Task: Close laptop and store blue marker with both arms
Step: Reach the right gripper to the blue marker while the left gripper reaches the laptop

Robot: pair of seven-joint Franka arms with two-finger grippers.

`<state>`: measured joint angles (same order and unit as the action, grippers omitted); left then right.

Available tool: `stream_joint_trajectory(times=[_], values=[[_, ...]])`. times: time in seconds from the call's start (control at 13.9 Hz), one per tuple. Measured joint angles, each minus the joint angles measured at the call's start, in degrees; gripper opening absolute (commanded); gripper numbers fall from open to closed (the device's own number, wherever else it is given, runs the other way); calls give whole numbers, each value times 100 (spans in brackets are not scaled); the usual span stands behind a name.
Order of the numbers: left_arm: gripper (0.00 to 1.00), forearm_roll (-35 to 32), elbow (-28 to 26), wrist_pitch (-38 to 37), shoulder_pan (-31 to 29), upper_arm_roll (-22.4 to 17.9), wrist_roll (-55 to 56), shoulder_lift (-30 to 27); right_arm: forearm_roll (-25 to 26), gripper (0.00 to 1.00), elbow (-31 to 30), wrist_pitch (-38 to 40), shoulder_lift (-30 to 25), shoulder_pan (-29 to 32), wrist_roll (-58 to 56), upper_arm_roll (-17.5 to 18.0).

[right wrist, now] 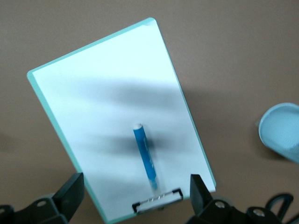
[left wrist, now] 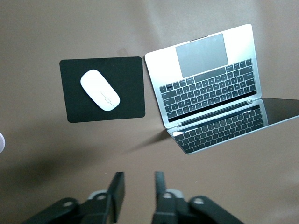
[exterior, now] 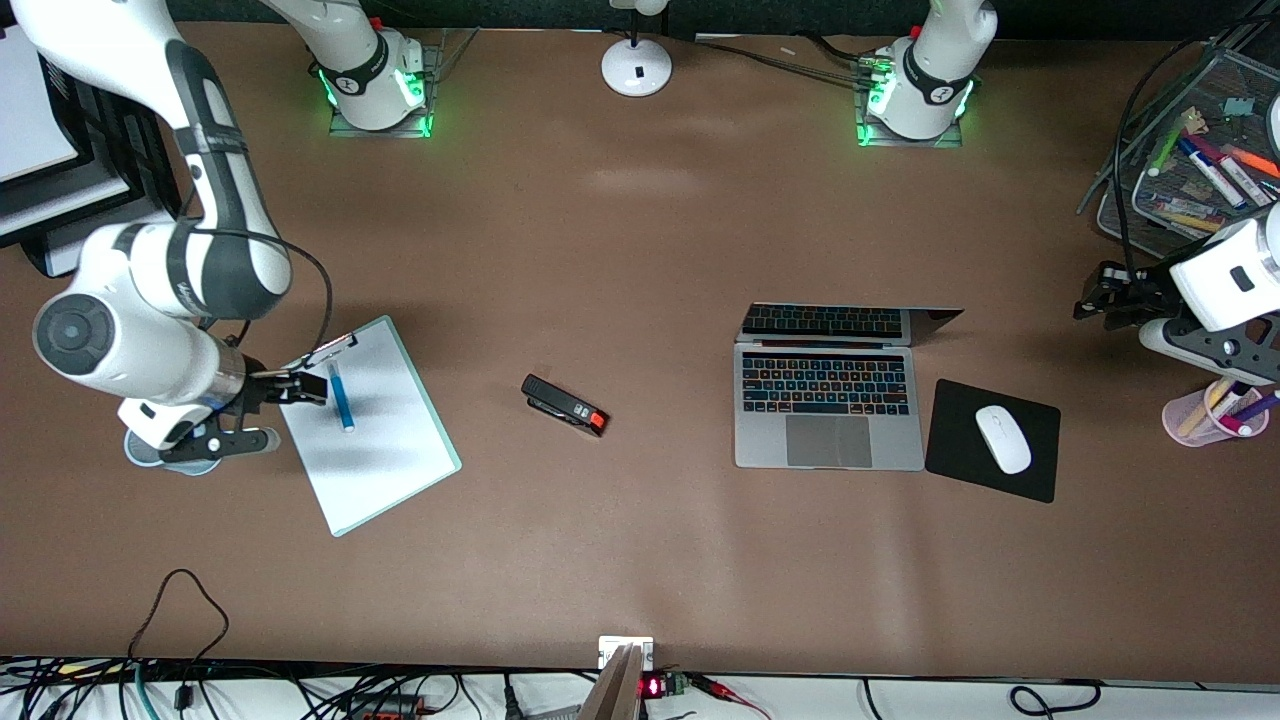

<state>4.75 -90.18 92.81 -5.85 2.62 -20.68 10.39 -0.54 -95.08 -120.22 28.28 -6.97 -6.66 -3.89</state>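
Note:
The laptop (exterior: 828, 420) stands open on the table toward the left arm's end, keyboard lit; it also shows in the left wrist view (left wrist: 205, 77). The blue marker (exterior: 341, 397) lies on a white clipboard (exterior: 385, 455) toward the right arm's end. My right gripper (exterior: 298, 413) is wide open and empty over the clipboard's clip end. In the right wrist view the marker (right wrist: 145, 156) lies between my spread fingers (right wrist: 71, 190). My left gripper (exterior: 1090, 298) is open and empty, up over the table beside the mouse pad, apart from the laptop; its fingers (left wrist: 117, 189) show a clear gap.
A black stapler (exterior: 565, 405) with a red end lies mid-table. A white mouse (exterior: 1003, 438) sits on a black mouse pad (exterior: 960, 465) beside the laptop. A wire tray (exterior: 1215, 95) and a pink cup (exterior: 1190, 418) hold markers. A light blue cup (exterior: 140, 458) sits under the right arm.

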Motion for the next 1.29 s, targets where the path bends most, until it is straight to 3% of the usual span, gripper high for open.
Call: stream_joint_trajectory(times=[0.72, 1.08, 1.22, 1.29], values=[[0, -3, 108, -327, 330, 17, 615, 1, 18, 100, 3, -912, 887, 1, -1325, -7], [0, 1, 366, -1095, 1095, 194, 2006, 0, 19, 85, -1, -910, 1055, -18, -1452, -3], [0, 10, 346, -1128, 1139, 582, 2638, 24, 19, 75, 0, -911, 1112, -66, -1456, -2], [0, 12, 321, -1118, 1148, 798, 2955, 47, 19, 75, -1, -911, 1125, -88, -1456, -2]])
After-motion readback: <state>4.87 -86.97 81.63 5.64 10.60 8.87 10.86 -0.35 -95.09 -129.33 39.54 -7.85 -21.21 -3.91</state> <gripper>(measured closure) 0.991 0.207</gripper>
